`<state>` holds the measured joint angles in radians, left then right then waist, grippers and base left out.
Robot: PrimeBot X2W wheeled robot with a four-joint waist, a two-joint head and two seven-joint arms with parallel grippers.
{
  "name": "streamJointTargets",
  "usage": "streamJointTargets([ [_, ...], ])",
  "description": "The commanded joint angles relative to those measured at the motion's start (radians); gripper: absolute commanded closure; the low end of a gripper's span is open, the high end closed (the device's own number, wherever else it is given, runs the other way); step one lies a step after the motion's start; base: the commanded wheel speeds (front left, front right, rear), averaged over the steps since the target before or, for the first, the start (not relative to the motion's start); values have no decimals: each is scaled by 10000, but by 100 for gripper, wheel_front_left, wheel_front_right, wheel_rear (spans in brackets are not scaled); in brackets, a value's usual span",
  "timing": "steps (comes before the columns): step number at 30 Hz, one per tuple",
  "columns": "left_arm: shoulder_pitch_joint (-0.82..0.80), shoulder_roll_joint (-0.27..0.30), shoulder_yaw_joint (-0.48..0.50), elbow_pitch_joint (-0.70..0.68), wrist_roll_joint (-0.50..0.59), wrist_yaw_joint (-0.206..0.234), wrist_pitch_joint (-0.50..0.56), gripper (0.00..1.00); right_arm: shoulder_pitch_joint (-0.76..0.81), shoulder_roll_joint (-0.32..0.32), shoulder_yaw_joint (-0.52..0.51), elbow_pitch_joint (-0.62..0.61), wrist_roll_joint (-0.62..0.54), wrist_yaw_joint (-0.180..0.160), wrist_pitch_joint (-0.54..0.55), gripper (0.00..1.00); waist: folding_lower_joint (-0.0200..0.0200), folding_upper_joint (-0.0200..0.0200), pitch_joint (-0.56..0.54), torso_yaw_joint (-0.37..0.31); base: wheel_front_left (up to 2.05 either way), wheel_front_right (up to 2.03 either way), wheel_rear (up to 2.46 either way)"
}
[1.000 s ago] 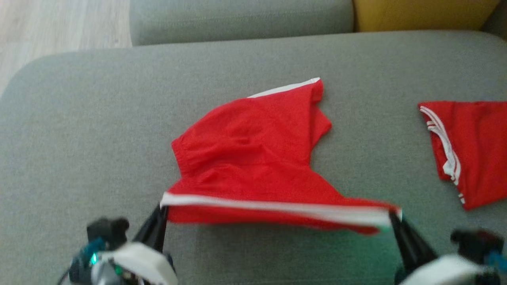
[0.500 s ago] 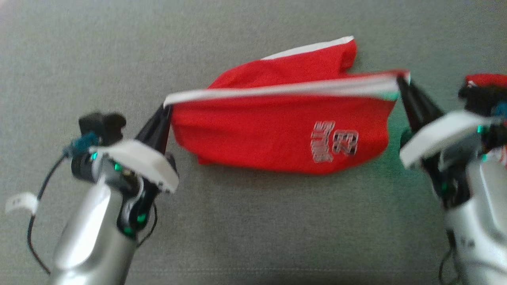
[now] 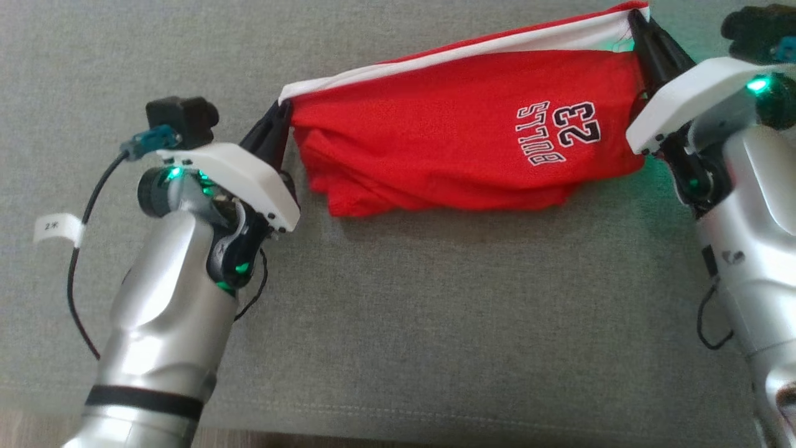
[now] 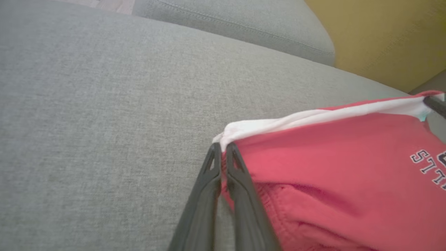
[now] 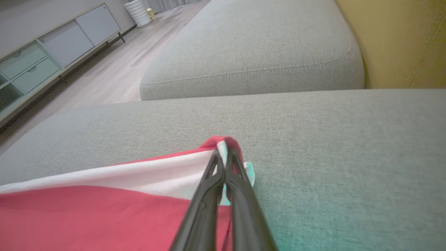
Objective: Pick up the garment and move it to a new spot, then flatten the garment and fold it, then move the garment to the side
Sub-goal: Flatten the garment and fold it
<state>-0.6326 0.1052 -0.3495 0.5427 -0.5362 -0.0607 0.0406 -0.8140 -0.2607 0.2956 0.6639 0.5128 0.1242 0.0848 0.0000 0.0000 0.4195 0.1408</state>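
grey sofa cushion (image 3: 398, 311) beneath a limp, light red garment (image 3: 448, 143); left gripper (image 3: 283, 113) and right gripper (image 3: 635, 20) each clamp an end of its white band (image 3: 466, 53), seemingly a hem.

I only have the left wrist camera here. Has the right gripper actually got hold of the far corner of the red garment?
Observer: Yes. The right wrist view shows the right gripper shut on the white-banded corner of the red garment.
Operator: What does the print say in full?
Observer: The head view shows all of it: the print reads BULLS 23, sideways to that camera.
Operator: Anything in the background?
Observer: A pale cabinet with drawers stands across the wooden floor.
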Motion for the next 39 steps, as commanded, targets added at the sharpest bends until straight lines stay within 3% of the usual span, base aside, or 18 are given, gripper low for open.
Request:
streamJointTargets([
  [1,-418,192,268,-54,-103,-58,-114,100,-268,-20,243,-29,168,65,-230,100,0,0,71,55,0,0,0],
  [2,-517,146,247,145,-132,-104,-184,100,-382,25,413,168,335,65,-407,73,0,0,95,65,0,0,0],
  [3,-593,104,236,332,-167,-146,-268,92,-477,39,569,361,478,65,-587,54,0,0,107,64,0,0,0],
  [4,-647,66,232,512,-204,-178,-354,55,-559,15,760,543,533,65,-766,0,0,0,114,58,0,0,0],
  [5,-678,36,219,675,-233,-212,-442,0,-614,36,924,648,649,65,-1007,0,0,0,110,45,0,0,0],
  [12,-248,81,292,1060,-121,-156,-1807,0,-408,-109,1878,818,876,65,-2814,0,0,0,-236,-260,0,0,0],
  [17,592,330,524,365,411,618,-2834,0,189,-261,1613,79,116,65,-3421,0,0,0,-608,-584,0,0,0],
  [25,2379,522,1349,-2812,1653,1670,-3018,0,2514,126,-351,-2710,-1769,65,-3463,0,0,0,-1168,-1019,0,0,0],
  [31,3476,542,1265,-4060,2425,1846,-3021,0,4198,634,-1374,-4172,-2590,65,-3150,0,0,0,-1456,-1176,0,0,0],
  [39,4375,668,815,-4324,2860,1926,-3013,0,6338,1438,-2179,-6149,-3333,65,-2090,0,0,0,-1684,-1296,0,0,0],
])
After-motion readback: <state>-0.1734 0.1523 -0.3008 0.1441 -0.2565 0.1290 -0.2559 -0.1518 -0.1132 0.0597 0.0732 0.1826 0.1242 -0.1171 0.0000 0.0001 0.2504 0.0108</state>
